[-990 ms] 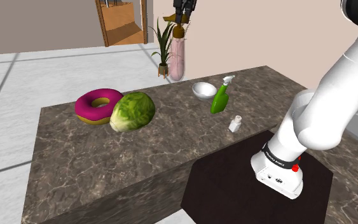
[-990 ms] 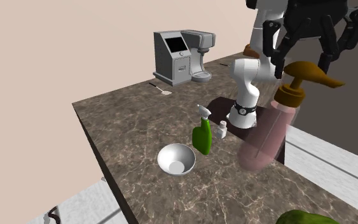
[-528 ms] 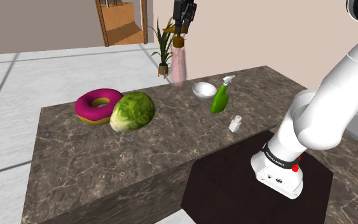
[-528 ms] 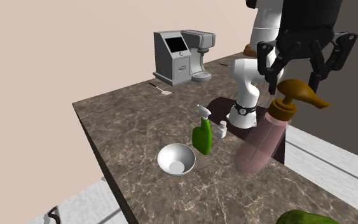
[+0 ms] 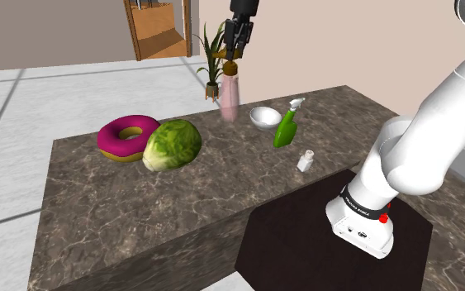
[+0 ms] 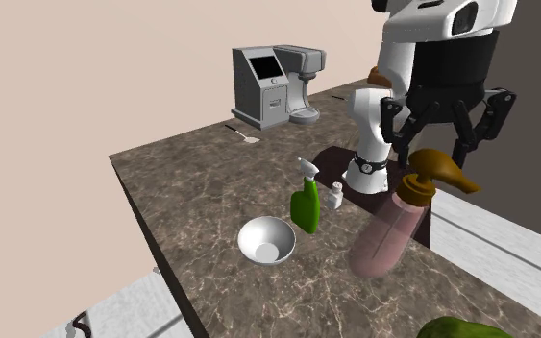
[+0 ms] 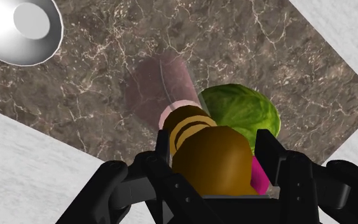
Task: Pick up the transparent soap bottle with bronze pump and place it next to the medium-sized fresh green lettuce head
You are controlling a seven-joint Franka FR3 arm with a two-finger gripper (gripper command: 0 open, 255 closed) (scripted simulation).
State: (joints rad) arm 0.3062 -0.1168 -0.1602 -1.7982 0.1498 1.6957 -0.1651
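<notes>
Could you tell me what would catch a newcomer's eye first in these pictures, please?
The black gripper clasps a pinkish see-through soap bottle by its bronze pump, holding it tilted over the dark marble counter. Next comes the green lettuce head beside a pink-frosted doughnut, toward the shoulder view's left.

My arm [image 5: 437, 116] is glossy white, made of thick rounded links. A black band [image 5: 356, 204] with small white lettering rings its foot, and a red dot [image 5: 382, 218] sits just at that band's four o'clock. My tool [image 6: 438, 134] is all black, its two fingers [image 6: 394, 113] angular and strutted, with a white wrist link [image 6: 431, 19] at its twelve o'clock.
</notes>
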